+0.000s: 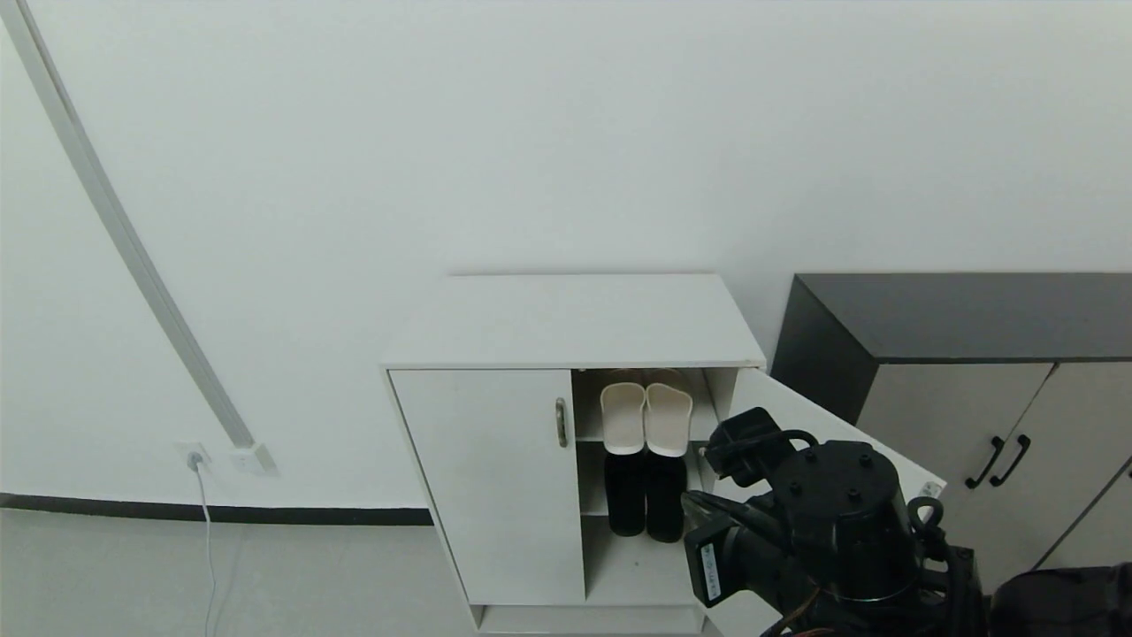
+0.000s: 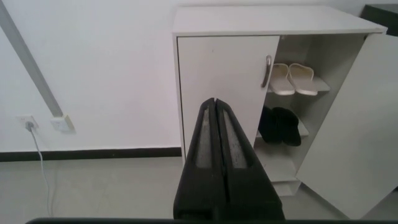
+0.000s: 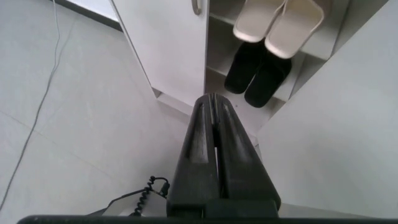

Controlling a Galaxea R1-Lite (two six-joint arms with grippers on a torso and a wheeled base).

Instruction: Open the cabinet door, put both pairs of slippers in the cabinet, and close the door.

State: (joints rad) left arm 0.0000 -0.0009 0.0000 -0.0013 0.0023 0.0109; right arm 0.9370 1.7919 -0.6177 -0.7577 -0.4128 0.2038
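The white cabinet (image 1: 566, 323) stands against the wall with its left door (image 1: 486, 478) closed and its right door (image 1: 778, 389) swung open. A white pair of slippers (image 1: 646, 418) lies on the upper shelf, and a black pair (image 1: 644, 494) sits on the shelf below. My right gripper (image 3: 213, 98) is shut and holds nothing; it hovers above the floor in front of the open side, just short of the black slippers (image 3: 255, 73). Farther back, facing the closed door, my left gripper (image 2: 214, 102) is shut and holds nothing. Both pairs (image 2: 292, 78) (image 2: 280, 124) show past it.
A dark-topped cabinet (image 1: 964, 314) with black handles stands right of the open door. On the left, a wall socket (image 1: 193, 456) has a cable running down to the floor, and a grey conduit (image 1: 133, 239) slants up the wall. Bare floor lies left of the cabinet.
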